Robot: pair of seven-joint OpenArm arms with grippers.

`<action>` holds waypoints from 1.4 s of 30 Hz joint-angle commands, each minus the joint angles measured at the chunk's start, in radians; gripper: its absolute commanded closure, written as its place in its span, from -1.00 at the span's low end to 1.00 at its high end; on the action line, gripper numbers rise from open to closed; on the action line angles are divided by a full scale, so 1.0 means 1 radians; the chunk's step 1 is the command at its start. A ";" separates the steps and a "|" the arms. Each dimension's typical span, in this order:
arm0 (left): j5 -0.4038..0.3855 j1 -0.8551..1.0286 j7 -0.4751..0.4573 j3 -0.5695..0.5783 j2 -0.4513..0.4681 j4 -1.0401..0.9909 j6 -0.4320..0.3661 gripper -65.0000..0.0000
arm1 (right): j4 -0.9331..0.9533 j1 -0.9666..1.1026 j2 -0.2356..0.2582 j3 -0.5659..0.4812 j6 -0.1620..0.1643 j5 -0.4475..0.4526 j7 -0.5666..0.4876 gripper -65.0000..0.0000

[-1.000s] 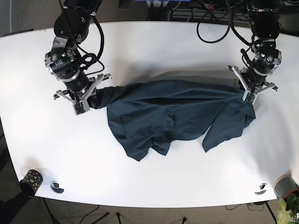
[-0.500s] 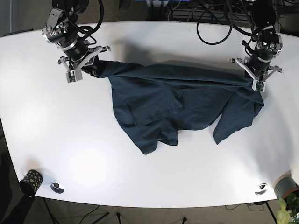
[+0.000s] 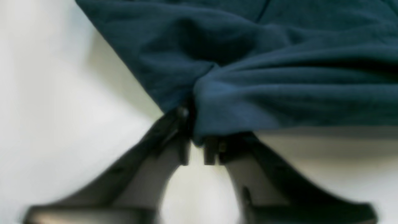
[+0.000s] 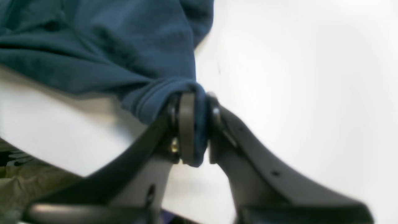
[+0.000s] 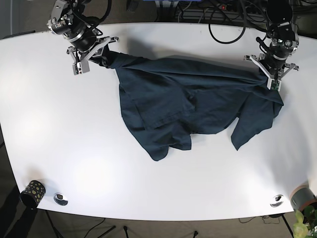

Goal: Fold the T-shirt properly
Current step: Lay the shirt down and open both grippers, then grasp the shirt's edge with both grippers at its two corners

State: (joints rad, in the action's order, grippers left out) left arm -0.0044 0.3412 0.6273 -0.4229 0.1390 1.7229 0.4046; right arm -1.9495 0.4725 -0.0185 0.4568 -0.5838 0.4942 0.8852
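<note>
While the white table [image 5: 44, 124] carries the dark blue T-shirt [image 5: 188, 106] stretched but rumpled, with no fold made, the right gripper [image 5: 94, 53] and left gripper [image 5: 272, 77] each pinch an edge of it, so folding seems hardly begun.

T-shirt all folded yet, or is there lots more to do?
Lots more. Done: the left tool and right tool each pinch an end of the T-shirt. In hand: its top edge is stretched between them above the table. Left: it hangs crumpled, with no neat fold made yet.
</note>
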 commanded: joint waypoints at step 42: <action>-0.207 -0.130 0.125 -0.233 -0.071 0.213 0.172 -0.55 | 0.444 -0.621 0.058 0.000 -0.008 0.007 0.216 -0.41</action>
State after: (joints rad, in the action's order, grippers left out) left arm -0.1802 0.2028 0.7555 -0.6514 0.0532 1.9144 0.5556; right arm -1.5425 -0.1169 0.0200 0.4572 -0.5865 0.4770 1.1278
